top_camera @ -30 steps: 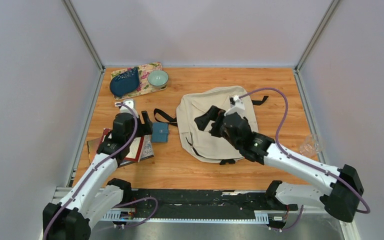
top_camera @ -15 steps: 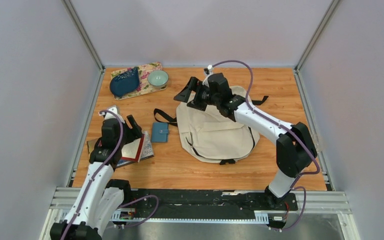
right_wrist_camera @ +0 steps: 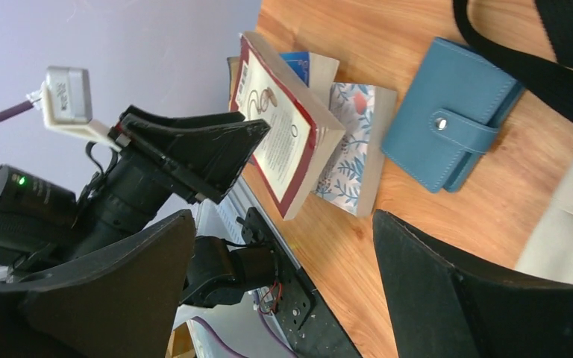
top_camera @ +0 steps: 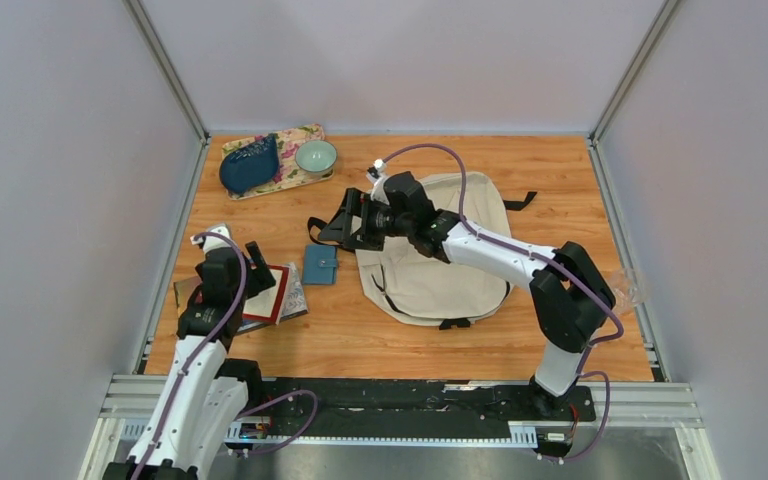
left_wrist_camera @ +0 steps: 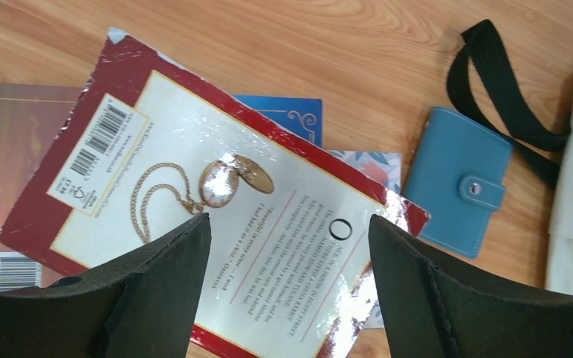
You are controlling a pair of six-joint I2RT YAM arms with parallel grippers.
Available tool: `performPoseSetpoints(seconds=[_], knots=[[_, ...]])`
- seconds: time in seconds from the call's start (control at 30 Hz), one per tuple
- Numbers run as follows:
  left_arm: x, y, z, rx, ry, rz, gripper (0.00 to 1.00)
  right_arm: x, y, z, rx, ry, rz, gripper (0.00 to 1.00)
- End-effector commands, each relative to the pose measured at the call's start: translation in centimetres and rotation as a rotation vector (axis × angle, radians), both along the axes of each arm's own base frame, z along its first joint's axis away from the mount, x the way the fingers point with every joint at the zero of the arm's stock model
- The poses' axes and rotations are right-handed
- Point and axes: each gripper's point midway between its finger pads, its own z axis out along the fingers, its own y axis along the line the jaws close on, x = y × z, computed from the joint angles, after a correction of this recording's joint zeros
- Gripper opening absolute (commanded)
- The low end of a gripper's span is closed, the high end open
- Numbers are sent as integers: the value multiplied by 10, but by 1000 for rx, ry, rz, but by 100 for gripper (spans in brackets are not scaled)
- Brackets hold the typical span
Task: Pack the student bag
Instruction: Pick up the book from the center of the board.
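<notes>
My left gripper (left_wrist_camera: 289, 224) hangs over the pile of books (top_camera: 260, 295), fingers wide apart and gripping nothing. Below it I count four covers: one red-bordered book (left_wrist_camera: 216, 224) on top, one blue (left_wrist_camera: 287, 119), one flowered (left_wrist_camera: 373, 168) and one brownish (left_wrist_camera: 7, 127) at the left. My right gripper (top_camera: 346, 222) is also spread wide and empty, over the left edge of the student bag (top_camera: 430, 270). That single cream bag lies flat in the middle of the table (top_camera: 560, 200). One black strap (top_camera: 322, 232) trails towards one blue wallet (top_camera: 319, 264), which sits between the bag and the books. At the far left corner, one flowered mat (top_camera: 300, 172) carries one pale bowl (top_camera: 316, 156) and one dark blue pouch (top_camera: 250, 165).
</notes>
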Motion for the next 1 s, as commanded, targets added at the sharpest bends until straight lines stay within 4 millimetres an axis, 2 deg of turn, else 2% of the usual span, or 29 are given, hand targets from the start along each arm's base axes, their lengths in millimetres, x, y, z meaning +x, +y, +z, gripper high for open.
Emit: performPoseSetpoints(seconds=[0.0,0.1,0.2,0.27,0.4,0.43,0.47,0.5,0.53,0.57,0.6,0.73,0.83,0.97], knots=[[6,18,15,85,10,48,85,2,16,14,22,-70,35,92],[11,20,17,84,17,51,85,6,17,11,-9,-75,26,92],[14,23,24,83,10,57,85,10,6,1,-83,-73,-18,92],[19,26,30,92,-13,58,85,12,5,3,-72,-90,-30,93],[25,44,33,84,-13,108,86,3,12,-11,-61,-45,26,93],[25,59,33,75,-12,158,86,1,13,-13,-53,-35,34,93],[30,57,35,19,-15,141,86,-1,15,-15,-45,-27,47,93],[31,62,29,-21,15,154,86,-3,15,-18,-47,-16,53,93],[26,78,28,-53,25,212,86,0,18,-12,-21,-34,56,93],[27,82,26,-91,26,222,86,-3,20,-11,-15,-33,75,93],[24,94,25,-110,17,264,86,-3,21,-10,-10,-34,84,93],[26,112,23,-135,1,315,86,-5,31,-1,35,-32,126,93],[26,116,18,-130,-6,321,87,-6,38,-8,44,-6,146,93],[18,115,-1,-157,27,352,86,-8,49,-8,77,16,173,93]])
